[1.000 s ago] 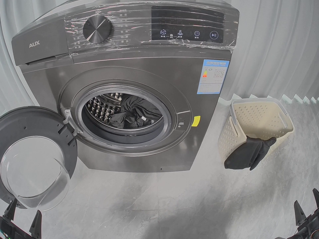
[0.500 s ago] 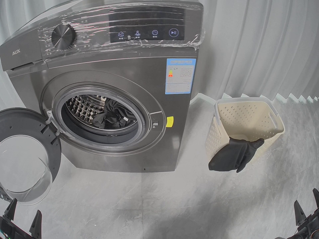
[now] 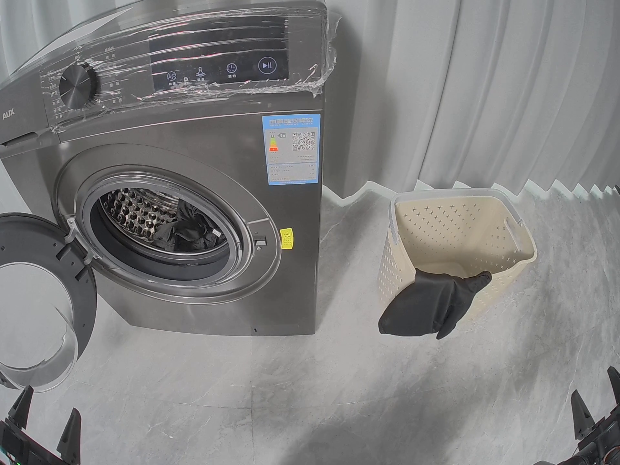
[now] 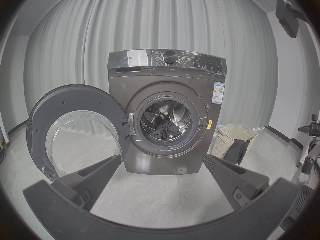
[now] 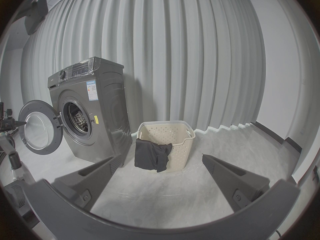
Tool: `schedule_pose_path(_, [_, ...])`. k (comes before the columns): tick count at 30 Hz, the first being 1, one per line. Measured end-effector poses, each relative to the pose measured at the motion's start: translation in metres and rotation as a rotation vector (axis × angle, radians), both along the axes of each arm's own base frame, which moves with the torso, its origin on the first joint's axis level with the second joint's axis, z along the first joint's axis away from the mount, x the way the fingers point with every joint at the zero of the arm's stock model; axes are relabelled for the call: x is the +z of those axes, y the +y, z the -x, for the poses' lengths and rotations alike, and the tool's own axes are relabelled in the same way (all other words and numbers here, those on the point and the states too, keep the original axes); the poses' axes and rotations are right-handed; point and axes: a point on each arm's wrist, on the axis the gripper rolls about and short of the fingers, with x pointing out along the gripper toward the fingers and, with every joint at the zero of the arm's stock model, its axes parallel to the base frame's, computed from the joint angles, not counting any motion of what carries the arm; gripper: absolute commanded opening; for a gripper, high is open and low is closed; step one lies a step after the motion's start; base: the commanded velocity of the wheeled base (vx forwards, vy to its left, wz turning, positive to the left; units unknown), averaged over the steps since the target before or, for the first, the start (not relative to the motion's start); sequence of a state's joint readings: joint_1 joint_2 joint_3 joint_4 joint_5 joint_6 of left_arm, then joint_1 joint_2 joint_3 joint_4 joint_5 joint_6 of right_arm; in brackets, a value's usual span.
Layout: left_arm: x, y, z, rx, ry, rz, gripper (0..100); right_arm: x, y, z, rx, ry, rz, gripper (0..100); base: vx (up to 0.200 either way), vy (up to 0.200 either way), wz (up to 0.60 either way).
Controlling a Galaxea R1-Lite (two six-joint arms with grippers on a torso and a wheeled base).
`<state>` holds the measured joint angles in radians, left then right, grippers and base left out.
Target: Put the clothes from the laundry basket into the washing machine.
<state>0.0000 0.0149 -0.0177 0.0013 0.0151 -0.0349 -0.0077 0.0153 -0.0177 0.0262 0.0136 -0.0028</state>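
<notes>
The left end effector (image 3: 48,413) hangs spread and empty below the washer's (image 3: 194,137) open door (image 3: 39,240). The right end effector (image 3: 595,392) is likewise released. A black garment (image 3: 429,305) drapes over the basket's (image 3: 394,272) rim. A dark bundle (image 3: 187,232) lies in the drum (image 3: 129,208).

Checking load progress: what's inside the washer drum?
One dark garment lies bunched in the drum; the door is swung open. Anything under it, or low behind the front rim, is hidden.
</notes>
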Motion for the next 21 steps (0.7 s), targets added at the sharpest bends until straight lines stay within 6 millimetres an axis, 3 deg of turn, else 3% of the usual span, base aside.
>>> schedule_pose_path(16, [0.0000, -0.0001, 0.0000, -0.003, 0.001, 0.002, 100, 0.0000, 0.0000, 0.0000, 0.000, 0.000, 0.000, 100, 0.000, -0.200, 0.00])
schedule_pose_path(21, [0.0000, -0.0001, -0.0001, -0.004, 0.001, 0.003, 100, 0.0000, 0.0000, 0.0000, 0.000, 0.000, 0.000, 100, 0.000, 0.000, 0.00])
